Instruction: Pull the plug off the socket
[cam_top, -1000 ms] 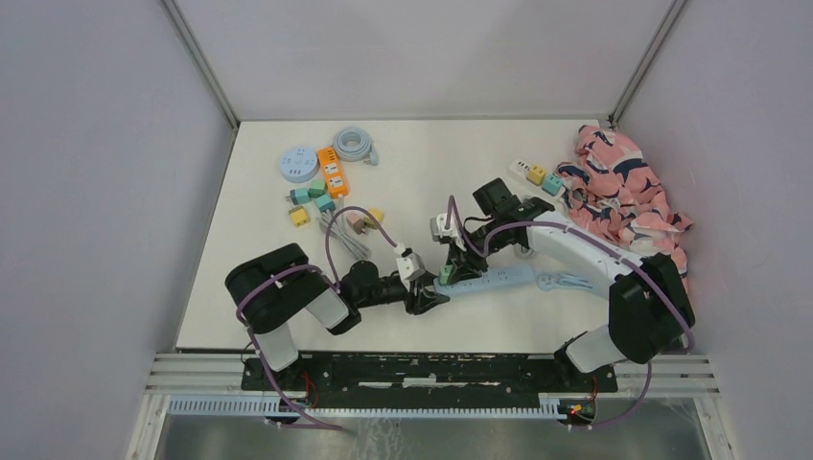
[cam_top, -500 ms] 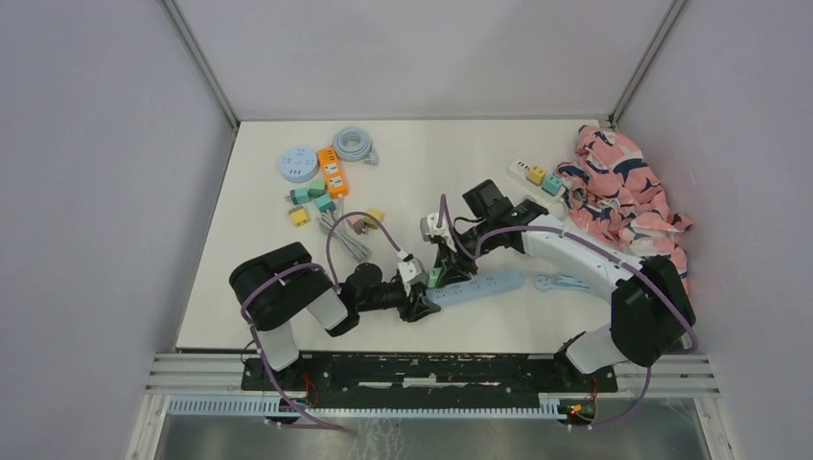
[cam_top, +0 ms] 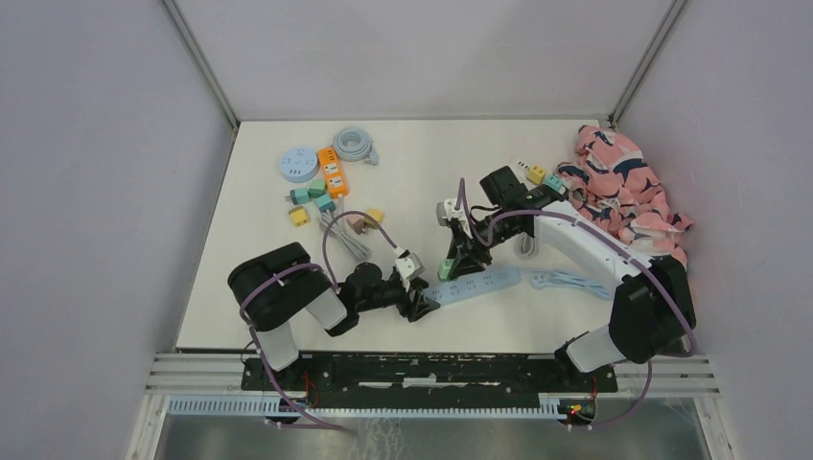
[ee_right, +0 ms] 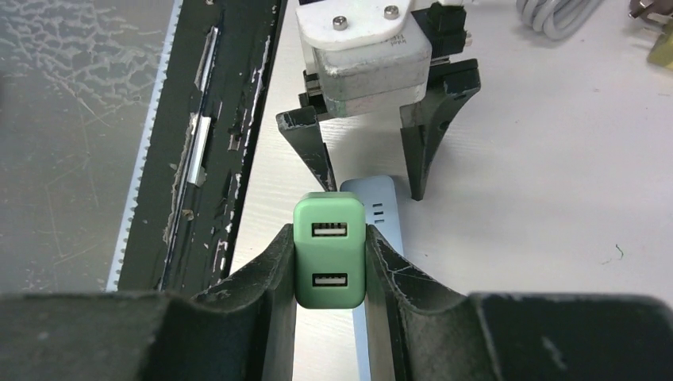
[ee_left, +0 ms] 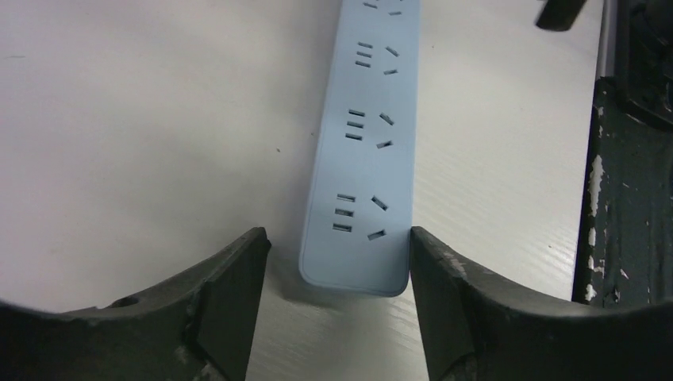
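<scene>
the pull itself looks done, or all but done. the right gripper (ee_right: 329,238) is clenched on the mint-green plastic plug (ee_right: 329,262), a rounded block pinched by its two flat sides, and holds it raised above the near end of the pale-blue plastic power strip (ee_left: 365,143). its prongs are hidden, so i cannot see the gap beneath it, but every socket the left wrist camera shows on the strip stands empty, which suggests the plug is free.

the left gripper (ee_left: 337,246) is released. its jaws stand apart on either side of the strip's rounded end. one finger sits right at the strip's corner and the other is clear of it, with bare white worktop (ee_left: 159,119) showing between. the strip lies flat on that worktop, so it seems the bracing job is over.

what is left, by my reading, is tidy-up: the right arm should carry the plug up and away from the strip and set it down on open worktop, and the left arm should back straight off without nudging the strip.

no brand, label or lettering can be read anywhere. the only markings are two usb ports stacked on the plug's face and the socket slots along the strip.
</scene>
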Tool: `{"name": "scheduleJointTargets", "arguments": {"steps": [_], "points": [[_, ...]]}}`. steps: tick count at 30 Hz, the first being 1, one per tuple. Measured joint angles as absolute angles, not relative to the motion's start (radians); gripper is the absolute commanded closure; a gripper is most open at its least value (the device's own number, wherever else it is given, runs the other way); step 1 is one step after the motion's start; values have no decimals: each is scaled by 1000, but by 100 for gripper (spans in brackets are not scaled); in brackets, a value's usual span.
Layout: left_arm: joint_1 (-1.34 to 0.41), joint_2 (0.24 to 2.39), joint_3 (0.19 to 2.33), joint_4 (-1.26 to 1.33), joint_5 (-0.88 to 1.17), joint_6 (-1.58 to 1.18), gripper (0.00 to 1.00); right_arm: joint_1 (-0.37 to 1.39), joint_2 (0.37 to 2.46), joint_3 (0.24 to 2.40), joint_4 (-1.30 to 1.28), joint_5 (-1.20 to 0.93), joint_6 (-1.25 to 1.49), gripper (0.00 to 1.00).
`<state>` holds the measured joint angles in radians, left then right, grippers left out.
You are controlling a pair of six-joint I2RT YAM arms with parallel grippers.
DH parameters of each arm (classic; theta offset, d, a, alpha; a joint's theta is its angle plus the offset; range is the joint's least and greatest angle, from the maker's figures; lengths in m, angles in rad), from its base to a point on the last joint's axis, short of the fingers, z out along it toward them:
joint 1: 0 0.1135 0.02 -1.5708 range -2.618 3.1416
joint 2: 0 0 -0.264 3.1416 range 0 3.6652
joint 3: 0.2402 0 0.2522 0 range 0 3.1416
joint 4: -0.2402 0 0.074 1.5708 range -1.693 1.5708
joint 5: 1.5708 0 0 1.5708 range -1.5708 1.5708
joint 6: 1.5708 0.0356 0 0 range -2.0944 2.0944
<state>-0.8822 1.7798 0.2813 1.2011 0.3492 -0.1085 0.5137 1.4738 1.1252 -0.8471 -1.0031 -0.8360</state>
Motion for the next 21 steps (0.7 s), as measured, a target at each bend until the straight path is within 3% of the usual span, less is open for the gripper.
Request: {"name": "scheduleJointTargets", "arguments": {"steps": [10, 21], "points": [[-876, 1686, 255, 1134, 257, -129, 16, 480, 1509, 1146, -894, -1050, -826, 99], [-875, 1293, 199, 953, 155, -139, 9, 443, 1533, 1183, -907, -1130, -768, 98]]}}
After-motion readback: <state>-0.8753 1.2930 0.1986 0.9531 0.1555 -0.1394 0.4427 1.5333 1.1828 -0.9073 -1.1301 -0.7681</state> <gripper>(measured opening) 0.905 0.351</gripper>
